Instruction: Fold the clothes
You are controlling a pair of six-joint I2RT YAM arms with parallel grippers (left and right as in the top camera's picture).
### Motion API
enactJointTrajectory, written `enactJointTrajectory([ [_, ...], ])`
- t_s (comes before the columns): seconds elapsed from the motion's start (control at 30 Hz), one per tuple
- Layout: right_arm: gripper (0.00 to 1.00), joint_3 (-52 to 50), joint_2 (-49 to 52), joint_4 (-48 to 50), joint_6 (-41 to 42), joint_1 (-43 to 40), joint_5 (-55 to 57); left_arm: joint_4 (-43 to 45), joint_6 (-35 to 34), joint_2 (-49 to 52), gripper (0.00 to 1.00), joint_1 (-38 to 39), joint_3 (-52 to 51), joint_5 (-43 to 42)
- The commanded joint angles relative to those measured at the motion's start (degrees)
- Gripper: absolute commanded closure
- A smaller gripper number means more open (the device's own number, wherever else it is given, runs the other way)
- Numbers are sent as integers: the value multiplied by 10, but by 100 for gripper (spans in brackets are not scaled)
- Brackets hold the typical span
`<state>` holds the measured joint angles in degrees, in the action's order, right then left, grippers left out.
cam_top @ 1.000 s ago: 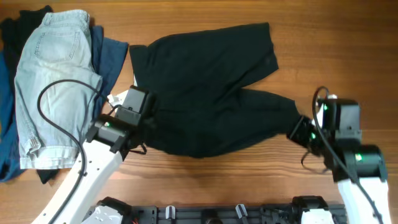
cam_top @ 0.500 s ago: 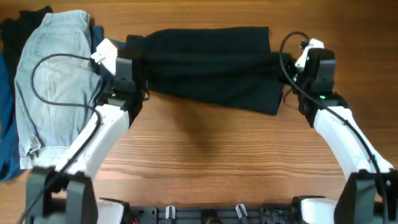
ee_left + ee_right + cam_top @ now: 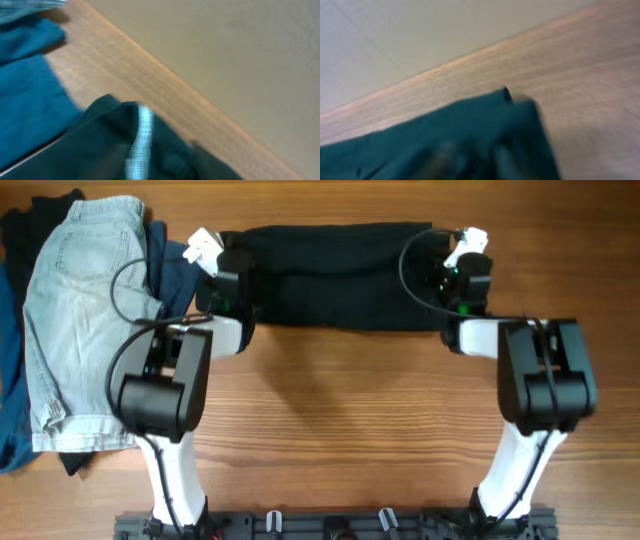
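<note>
The black shorts (image 3: 340,275) lie folded into a long band on the wooden counter (image 3: 330,410), right between the two grippers. The left gripper (image 3: 232,272) sits at one end of the band and the right gripper (image 3: 458,280) sits at the other end. From above, each gripper is over the edge of the cloth, but its fingers are hidden, so I cannot tell if either gripper is wide, narrow or holding the shorts. The left wrist camera is blurry. It shows a corner of the shorts (image 3: 100,145) just below the gripper, with a pale strip (image 3: 142,135) on it that may be the label. A dark blue piece (image 3: 25,115) lies just beside that corner, on the outer side of the left gripper. Past it, farther out from the left gripper, lie the pale-blue denim shorts (image 3: 85,320), spread on top of more dark clothes (image 3: 35,220). The right wrist camera is blurry too. It shows the other end of the shorts (image 3: 445,140) under the right gripper, with bare counter (image 3: 560,75) beyond it.
</note>
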<state>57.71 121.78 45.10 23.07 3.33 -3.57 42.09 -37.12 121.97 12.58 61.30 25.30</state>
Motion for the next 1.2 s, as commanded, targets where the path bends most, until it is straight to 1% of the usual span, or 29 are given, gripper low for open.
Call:
enactJointTrajectory([
  [0.0, 1, 66, 16, 6, -9, 7, 14, 8, 45, 18, 0, -7, 75, 12],
  [0.07, 0, 92, 10, -19, -25, 7, 7, -3, 105, 14, 0, -7, 100, 11],
  [0.13, 0, 112, 1, -78, -33, 7, 4, -38, 140, 1, 0, -7, 112, 11],
  [0.2, 1, 125, -26, -180, -37, 5, -9, -124, 144, -32, 0, -9, 114, -7],
  [0.23, 0, 126, -45, -233, -42, 5, -13, -189, 144, -54, 0, -10, 114, -41],
  [0.33, 0, 126, -93, -352, -75, 5, -21, -310, 144, -96, 0, -12, 114, -87],
  [0.43, 0, 126, -145, -452, -100, 5, -31, -414, 144, -135, 0, -12, 114, -108],
  [0.53, 0, 126, -171, -505, -148, 5, -75, -483, 144, -154, 0, -12, 114, -142],
  [0.6, 0, 126, -169, -514, -160, 5, -86, -506, 145, -154, 0, -12, 114, -153],
  [0.63, 0, 126, -163, -509, -189, 7, -92, -503, 160, -145, 1, -12, 114, -156],
  [0.7, 1, 126, -154, -501, -203, 9, -94, -484, 191, -132, 1, -12, 114, -159],
  [0.73, 1, 126, -149, -498, -212, 10, -94, -475, 203, -123, 4, -12, 114, -160],
  [0.8, 1, 126, -144, -499, -216, 14, -95, -462, 224, -108, 14, -12, 114, -172],
  [0.83, 0, 126, -143, -499, -216, 17, -95, -457, 235, -97, 17, -12, 114, -180],
  [0.9, 5, 126, -143, -491, -217, 23, -99, -459, 235, -83, 24, -12, 114, -181],
  [0.93, 8, 126, -143, -487, -222, 28, -101, -460, 246, -76, 31, -12, 114, -184],
  [1.03, 15, 126, -142, -482, -246, 51, -99, -460, 267, -67, 71, -12, 114, -208],
  [1.1, 19, 126, -138, -473, -244, 62, -98, -462, 267, -67, 81, -11, 114, -212],
  [1.17, 28, 126, -120, -451, -239, 75, -114, -482, 270, -67, 86, -10, 114, -214],
])
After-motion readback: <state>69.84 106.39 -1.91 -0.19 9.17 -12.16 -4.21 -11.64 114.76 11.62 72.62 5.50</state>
